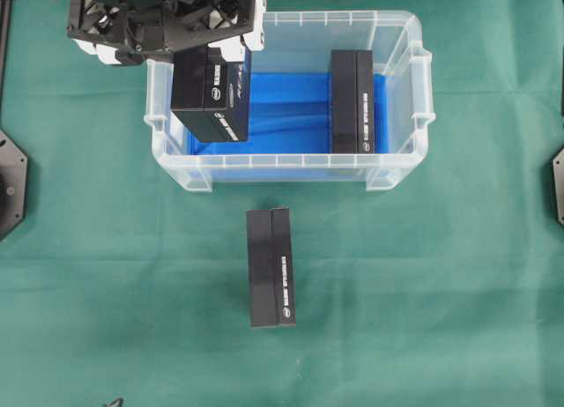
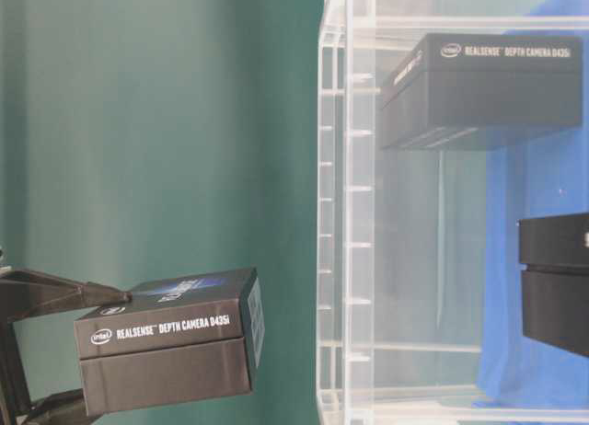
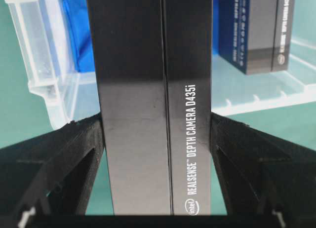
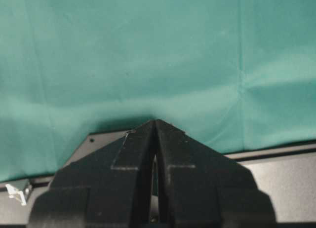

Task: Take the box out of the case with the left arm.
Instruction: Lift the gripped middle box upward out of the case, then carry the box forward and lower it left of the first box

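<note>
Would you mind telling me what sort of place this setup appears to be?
Probably a robotics lab tabletop. A green cloth covers the work surface, black robot arms work over it, the left gripper holding a RealSense depth camera box, and a clear plastic case holds another identical box.

Left wrist view, contents:

1. Box (image 3: pixel 153 99): black, upright, fills the centre from top edge to bottom. A seam runs down its face; white lettering along the right half reads "REALSENSE DEPTH CAMERA D435i" (an Intel mark sits at the bottom).
2. Left claw (image 3: pixel 155 134): two black fingers (image 3: pixel 64 154), one pressed against each side of the box, clamping it.
3. Case (image 3: pixel 44 75): clear plastic, ribbed rim, behind the box; blue lining shows at upper left.
4. Second box (image 3: pixel 256 30): dark, upright inside the case at upper right, same white lettering, too small to read fully.
5. Desk (image 3: pixel 15 114): green cloth, visible at the left edge and lower right.
</note>
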Controlling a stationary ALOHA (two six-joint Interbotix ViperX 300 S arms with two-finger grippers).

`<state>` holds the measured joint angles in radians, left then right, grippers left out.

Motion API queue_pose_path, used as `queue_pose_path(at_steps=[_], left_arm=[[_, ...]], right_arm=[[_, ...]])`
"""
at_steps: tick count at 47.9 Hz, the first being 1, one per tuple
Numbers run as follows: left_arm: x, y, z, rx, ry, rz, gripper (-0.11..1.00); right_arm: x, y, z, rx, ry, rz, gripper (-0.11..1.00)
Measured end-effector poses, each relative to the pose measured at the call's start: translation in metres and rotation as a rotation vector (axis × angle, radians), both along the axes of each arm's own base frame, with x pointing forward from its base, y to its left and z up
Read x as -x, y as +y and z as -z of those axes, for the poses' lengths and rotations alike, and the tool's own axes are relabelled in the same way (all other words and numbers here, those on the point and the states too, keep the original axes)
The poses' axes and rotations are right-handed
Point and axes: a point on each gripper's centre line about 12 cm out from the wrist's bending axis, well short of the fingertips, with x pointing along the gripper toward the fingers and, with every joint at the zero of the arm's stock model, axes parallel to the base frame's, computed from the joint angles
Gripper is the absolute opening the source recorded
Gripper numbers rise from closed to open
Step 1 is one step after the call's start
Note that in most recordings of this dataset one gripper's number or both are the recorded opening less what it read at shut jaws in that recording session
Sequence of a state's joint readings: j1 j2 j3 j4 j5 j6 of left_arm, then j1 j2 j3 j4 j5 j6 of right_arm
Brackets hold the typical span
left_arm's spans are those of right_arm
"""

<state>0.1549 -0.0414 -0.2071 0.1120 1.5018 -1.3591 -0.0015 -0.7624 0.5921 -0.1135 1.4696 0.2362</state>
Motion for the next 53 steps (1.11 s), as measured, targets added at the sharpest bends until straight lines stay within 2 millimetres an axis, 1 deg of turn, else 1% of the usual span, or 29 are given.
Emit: queue_pose_path(at_steps=[4,10,15,24,28,40,53], left_arm=[[0.0,-0.002,0.0,0.0,0.0,0.005,0.64],[-0.002,-0.012,-0.001,0.006,-0.006,0.017,0.64],[-0.003,-0.022,0.001,0.014,-0.003,0.021,0.64],[-0.004,-0.048,0.007,0.036,0.006,0.023,0.64],[-0.002,-0.061,0.007,0.05,0.001,0.012,0.64],[0.003,-0.11,0.011,0.092,0.004,-0.002,0.64],[0.016,-0.162,0.011,0.132,0.019,-0.014,0.64]], right_arm=[[0.0,0.0,0.0,0.0,0.0,0.0,0.02],[0.0,0.0,0.0,0.0,0.0,0.0,0.02],[0.0,0.0,0.0,0.0,0.0,-0.002,0.02],[0.0,0.0,0.0,0.002,0.002,-0.001,0.02],[0.0,0.0,0.001,0.0,0.002,-0.001,0.02],[0.0,0.0,0.0,0.001,0.001,-0.005,0.02],[0.0,0.0,0.0,0.001,-0.001,-0.005,0.02]])
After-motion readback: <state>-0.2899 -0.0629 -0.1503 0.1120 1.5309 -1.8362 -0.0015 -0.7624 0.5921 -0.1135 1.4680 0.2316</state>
